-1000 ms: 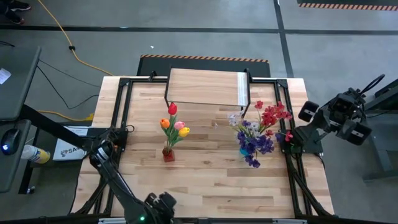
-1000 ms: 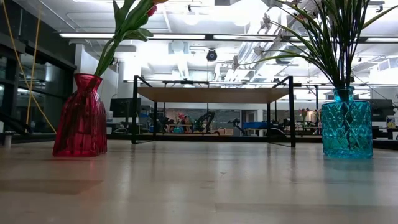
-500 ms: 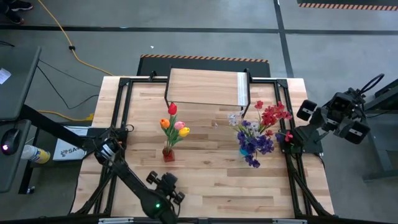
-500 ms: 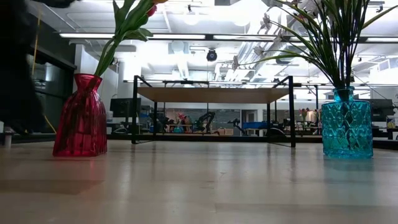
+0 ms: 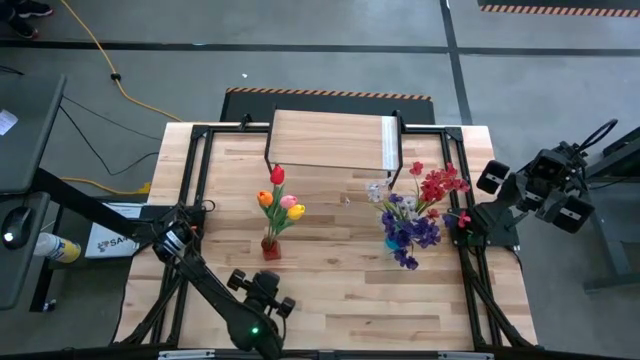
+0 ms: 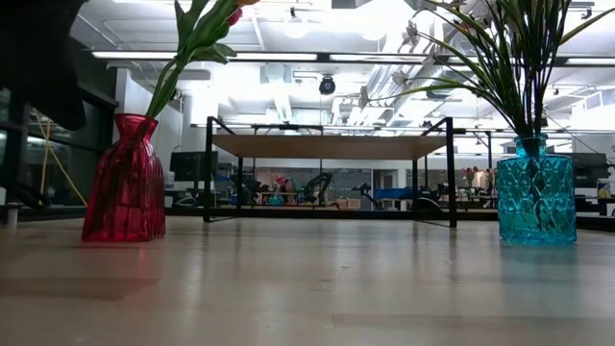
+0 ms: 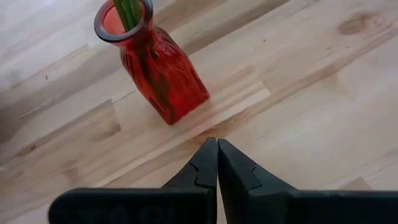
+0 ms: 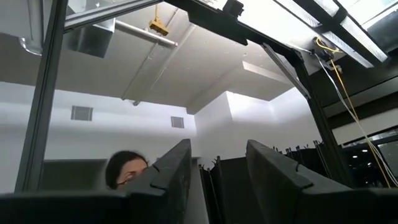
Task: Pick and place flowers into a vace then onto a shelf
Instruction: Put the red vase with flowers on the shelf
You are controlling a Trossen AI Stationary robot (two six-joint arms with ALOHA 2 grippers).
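Note:
A red vase (image 5: pixel 271 248) stands on its base on the table left of centre and holds red, orange, yellow and pink tulips (image 5: pixel 281 199). A blue vase (image 5: pixel 397 240) to its right holds purple, white and red blossom sprays (image 5: pixel 425 198). The shelf (image 5: pixel 333 141) stands on black legs at the table's far side. My left gripper (image 7: pixel 217 142) is shut and empty, tipped down over the table just near of the red vase (image 7: pixel 157 65). My right gripper (image 8: pixel 217 158) is open and empty, raised beyond the table's right edge and pointing up at the ceiling.
Bare planks lie between the two vases and along the table's near edge (image 5: pixel 350 300). In the low view my left arm (image 6: pixel 38 53) is a dark shape above the red vase (image 6: pixel 123 178). A person's head (image 8: pixel 127 169) shows in the right wrist view.
My left gripper has moved from the table's near edge toward the red vase, sinking and tipping its fingers further down; it stays shut. The vases and flowers have not moved.

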